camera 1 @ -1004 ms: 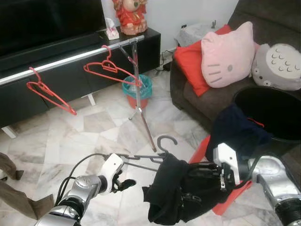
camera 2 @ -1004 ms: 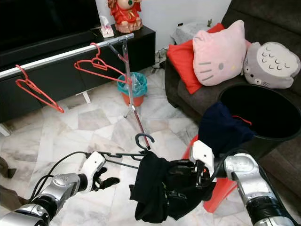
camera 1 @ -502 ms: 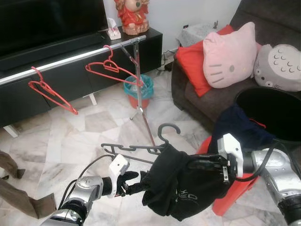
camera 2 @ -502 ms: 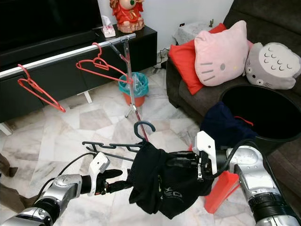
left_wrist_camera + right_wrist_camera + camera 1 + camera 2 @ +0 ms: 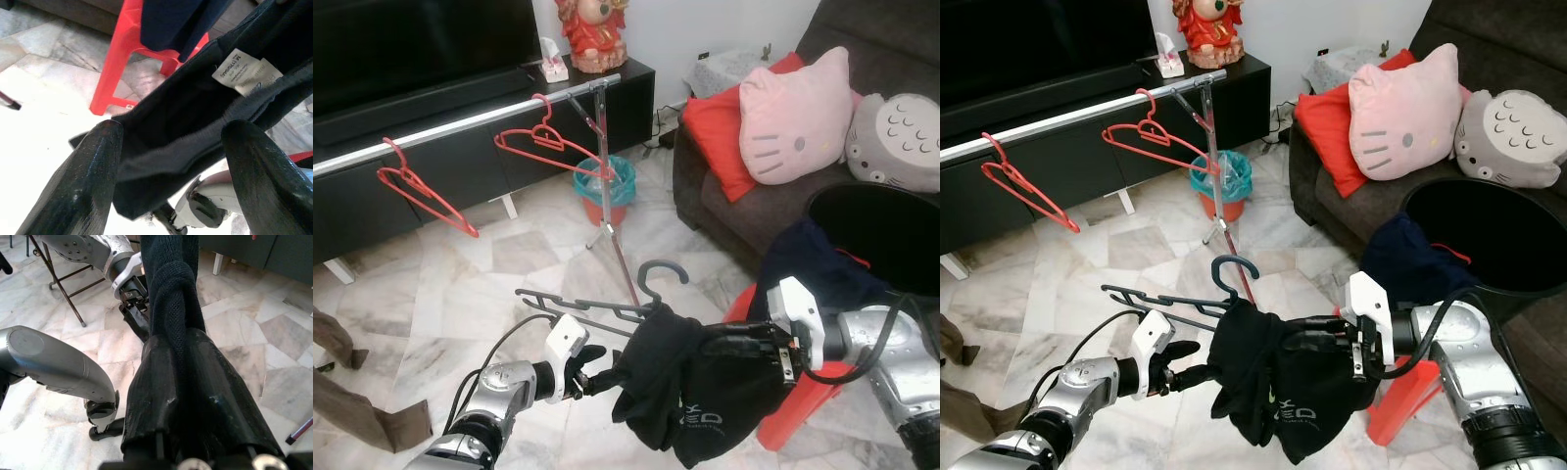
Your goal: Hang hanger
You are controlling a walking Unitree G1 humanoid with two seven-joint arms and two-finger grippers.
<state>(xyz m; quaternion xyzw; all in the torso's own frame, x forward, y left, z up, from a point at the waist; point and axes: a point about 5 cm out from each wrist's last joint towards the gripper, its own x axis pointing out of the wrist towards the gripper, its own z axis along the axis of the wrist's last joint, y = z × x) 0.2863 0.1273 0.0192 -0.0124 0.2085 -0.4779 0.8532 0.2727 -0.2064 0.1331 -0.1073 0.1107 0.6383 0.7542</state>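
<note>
Raised slightly, black garment (image 5: 700, 387) stays in right hand (image 5: 724, 343).

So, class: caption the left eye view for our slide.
Right gripper clamps a black garment on a grey hanger; left gripper reaches its edge.

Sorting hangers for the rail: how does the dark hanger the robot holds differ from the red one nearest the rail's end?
The dark hanger is grey-black, carries a black garment and sits off the rail, with the right gripper clamping the cloth. The red hanger is bare and already hooked on the rail. Both have a curved hook.
</note>
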